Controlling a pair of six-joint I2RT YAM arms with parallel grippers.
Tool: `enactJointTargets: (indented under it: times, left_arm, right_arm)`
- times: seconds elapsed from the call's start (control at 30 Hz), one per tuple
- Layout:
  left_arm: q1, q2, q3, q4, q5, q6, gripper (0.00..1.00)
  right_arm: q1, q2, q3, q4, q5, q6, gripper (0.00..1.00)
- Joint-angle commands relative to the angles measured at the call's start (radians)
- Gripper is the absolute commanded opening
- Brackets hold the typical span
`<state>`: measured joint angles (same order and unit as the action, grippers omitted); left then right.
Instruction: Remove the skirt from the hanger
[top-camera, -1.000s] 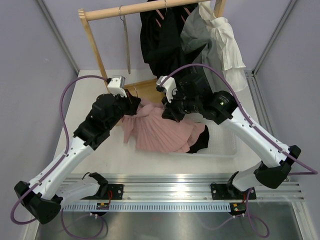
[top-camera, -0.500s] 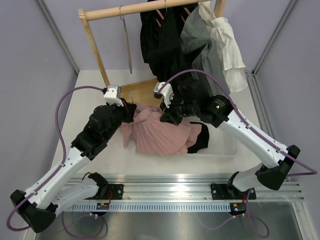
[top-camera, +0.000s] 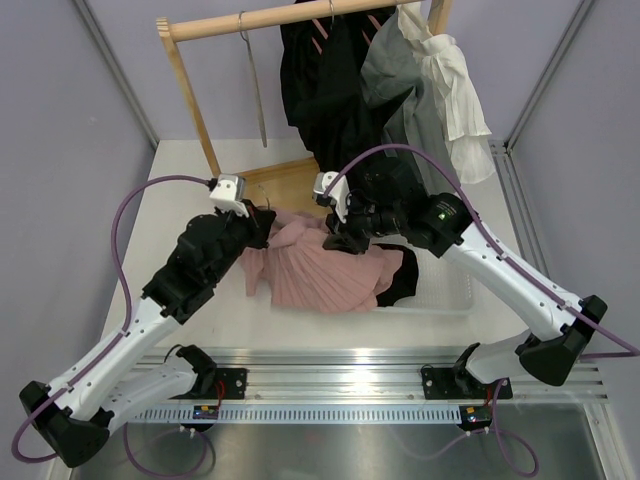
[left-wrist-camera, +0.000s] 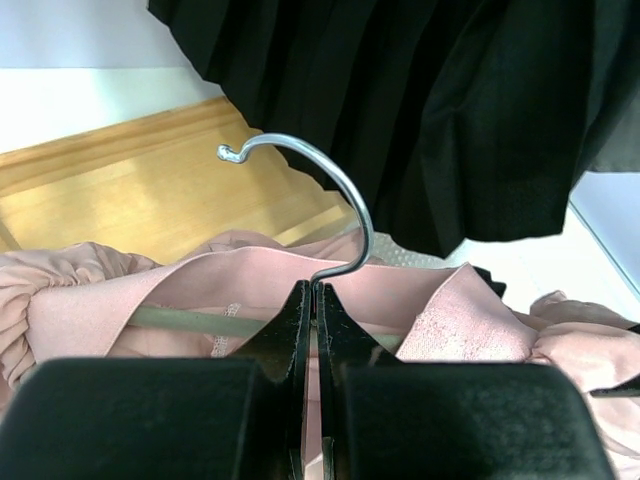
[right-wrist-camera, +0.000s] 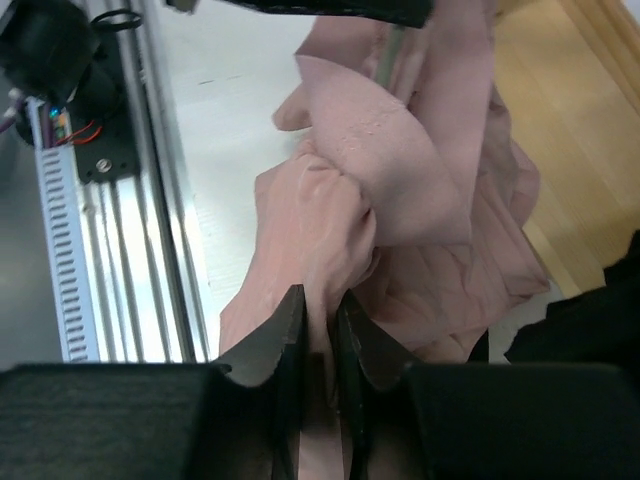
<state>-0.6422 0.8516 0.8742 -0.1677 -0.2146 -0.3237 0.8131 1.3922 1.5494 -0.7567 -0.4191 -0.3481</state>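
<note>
The white bench (top-camera: 175, 195) carries a wooden rack (top-camera: 270, 17) at its far side, the rack's flat wooden foot (left-wrist-camera: 120, 190) lying on the surface. From the rack's bar hang black clothes (top-camera: 325, 90), a grey garment (top-camera: 395, 65) and a white garment (top-camera: 455, 90), crowded together at the right end. Along the near edge runs an aluminium rail (top-camera: 340, 365) to which both arms are bolted, each trailing a purple cable (top-camera: 125, 215).

The skirt (top-camera: 310, 270) is pink and pleated. It is held up bunched over the middle of the bench, between the two arms, just in front of the rack's foot and below the black clothes. Its right edge hangs in front of a clear bin (top-camera: 450, 300), where a dark cloth (top-camera: 400, 275) shows beside it. In the left wrist view the skirt's waistband (left-wrist-camera: 230, 275) is draped over the hanger's bar, so the skirt is on the hanger.

The hanger (left-wrist-camera: 352, 205) has a wire hook that curves up and to the left over the wooden foot.

The left pincer (top-camera: 262, 222) is at the skirt's upper left; its fingers (left-wrist-camera: 295, 320) are pressed together, clamped on the base of the hook. The right pincer (top-camera: 335, 235) is at the skirt's top edge; its fingers (right-wrist-camera: 285, 330) stand narrowly apart with a fold of pink cloth filling the gap, gripping the skirt.
</note>
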Motion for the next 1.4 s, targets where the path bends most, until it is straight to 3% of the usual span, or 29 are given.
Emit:
enactJointTargets:
  times: [0.0, 0.17, 0.2, 0.27, 0.3, 0.33, 0.43, 0.63, 0.77, 0.87, 1.2, 1.33, 1.37]
  left_arm:
    - [0.042, -0.008, 0.012, 0.042, -0.128, 0.025, 0.00]
    - [0.041, -0.002, 0.034, 0.004, -0.126, 0.025, 0.00]
    - [0.041, -0.002, 0.034, 0.000, -0.127, 0.026, 0.00]
    - [0.041, -0.005, 0.034, -0.001, -0.127, 0.026, 0.00]
    - [0.041, -0.005, 0.031, -0.006, -0.127, 0.026, 0.00]
    - [0.042, -0.005, 0.031, -0.006, -0.126, 0.026, 0.00]
    - [0.041, -0.003, 0.026, -0.006, -0.108, 0.014, 0.00]
    - [0.041, -0.002, 0.016, -0.004, -0.080, -0.028, 0.00]
    - [0.041, -0.003, 0.014, -0.006, -0.060, -0.046, 0.00]
    - [0.039, 0.001, 0.013, -0.012, -0.057, -0.055, 0.00]
    - [0.038, -0.011, 0.017, -0.015, -0.052, -0.054, 0.00]
    - [0.038, -0.009, 0.013, -0.015, -0.049, -0.049, 0.00]
    - [0.038, -0.008, 0.012, -0.012, -0.046, -0.051, 0.00]
  right_arm:
    - [0.012, 0.000, 0.031, -0.203, -0.311, -0.148, 0.22]
    - [0.014, 0.047, 0.100, -0.254, -0.333, -0.198, 0.28]
    - [0.012, 0.054, 0.107, -0.253, -0.325, -0.195, 0.38]
    - [0.011, 0.062, 0.110, -0.248, -0.319, -0.187, 0.46]
    - [0.012, 0.068, 0.112, -0.247, -0.314, -0.180, 0.61]
    - [0.014, 0.071, 0.110, -0.242, -0.313, -0.177, 0.68]
    - [0.012, 0.071, 0.118, -0.222, -0.310, -0.169, 0.80]
    - [0.012, 0.113, 0.190, -0.130, -0.322, -0.109, 0.85]
    - [0.021, 0.166, 0.225, 0.011, -0.216, 0.120, 0.86]
    - [0.055, 0.260, 0.285, 0.025, -0.120, 0.226, 0.86]
    - [0.113, 0.361, 0.359, -0.013, 0.112, 0.230, 0.77]
    - [0.113, 0.347, 0.345, 0.011, 0.129, 0.215, 0.54]
    - [0.113, 0.347, 0.350, 0.013, 0.132, 0.209, 0.53]
